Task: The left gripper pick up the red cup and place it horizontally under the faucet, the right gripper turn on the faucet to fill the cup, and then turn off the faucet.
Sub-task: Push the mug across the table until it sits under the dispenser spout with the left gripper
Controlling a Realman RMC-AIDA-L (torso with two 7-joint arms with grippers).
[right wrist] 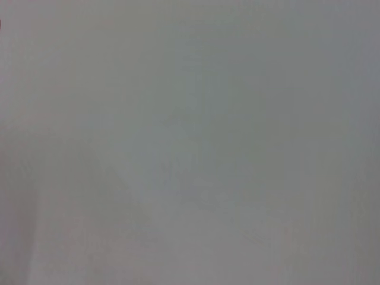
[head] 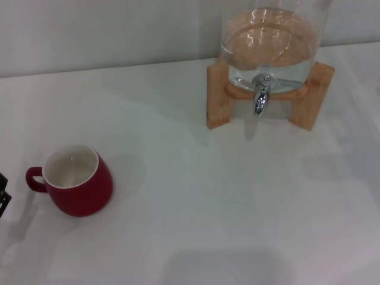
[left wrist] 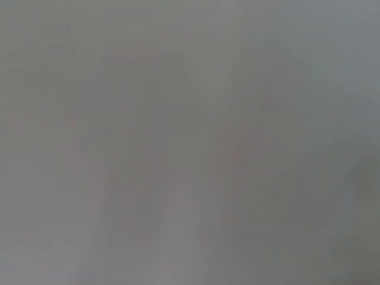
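A: What is the largest thing before the robot?

B: The plain white worktop (head: 196, 214). At about one o'clock on it stands the clear glass jar (head: 270, 41) with water inside, sitting in a light wooden stand (head: 218, 95). From the jar's front the small shiny chrome faucet (head: 261, 98) points down at the bare worktop between the stand's legs.

A: And the cup?

B: The squat dark-red ceramic cup (head: 77, 181) with the cream-white inside stands upright at about eight o'clock, well apart from the faucet. Its small loop handle points to nine o'clock.

A: Where are the pincers?

B: Of the left pincer (head: 3, 196) only a black corner shows at the nine o'clock edge of the head view, near the cup's handle. Whether its fingers are apart or together, I cannot tell. The right pincer is not in view at all. Both wrist views show only a blank pale surface.

A: So what does the coming move depend on?

B: I judge that the cup lies toward three o'clock from the left pincer, handle side first, and the left arm is clearly the nearer one. Nothing is picked up yet.
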